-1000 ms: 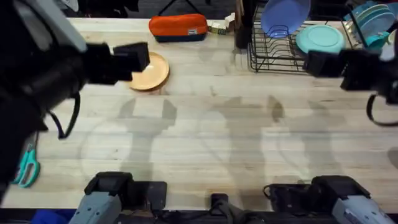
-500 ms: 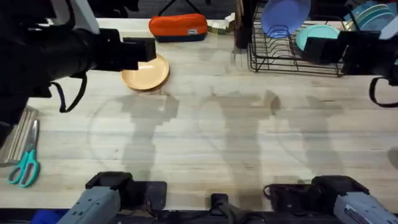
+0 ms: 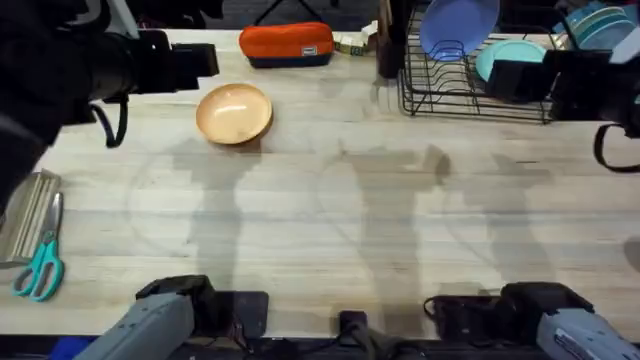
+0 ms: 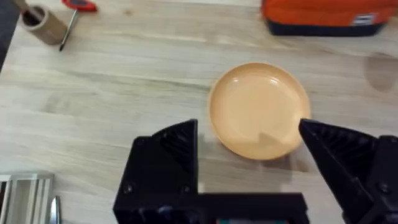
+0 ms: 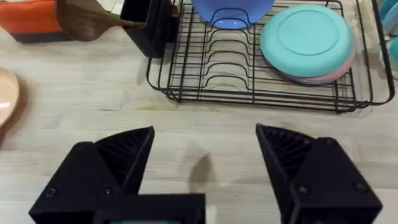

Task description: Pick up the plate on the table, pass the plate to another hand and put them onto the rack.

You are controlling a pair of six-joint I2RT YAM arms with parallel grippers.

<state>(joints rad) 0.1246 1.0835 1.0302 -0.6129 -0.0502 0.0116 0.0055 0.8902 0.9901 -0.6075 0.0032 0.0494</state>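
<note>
Here the first step, the pickup, is in hand: the orange-tan plate lies flat on the wooden table, at about eleven o'clock of the overhead view, untouched. The left gripper hovers high up to its left with the fingers spread wide and nothing between them; seen from overhead, that arm reaches in from nine o'clock, just beside the plate. The next move, by judgement, calls for a descent that brings one finger over the raised rim and one under or outside it, since a shallow glossy plate lying flat offers little else to pinch. The right gripper waits before the black wire rack, its fingers likewise spread and empty, well apart from the plate. The rack, at one o'clock of the overhead view, holds a lavender-blue plate standing in its slots and a teal-green plate lying over a pinkish one; several upright slots between them stand free. An orange pouch lies at twelve o'clock.
</note>
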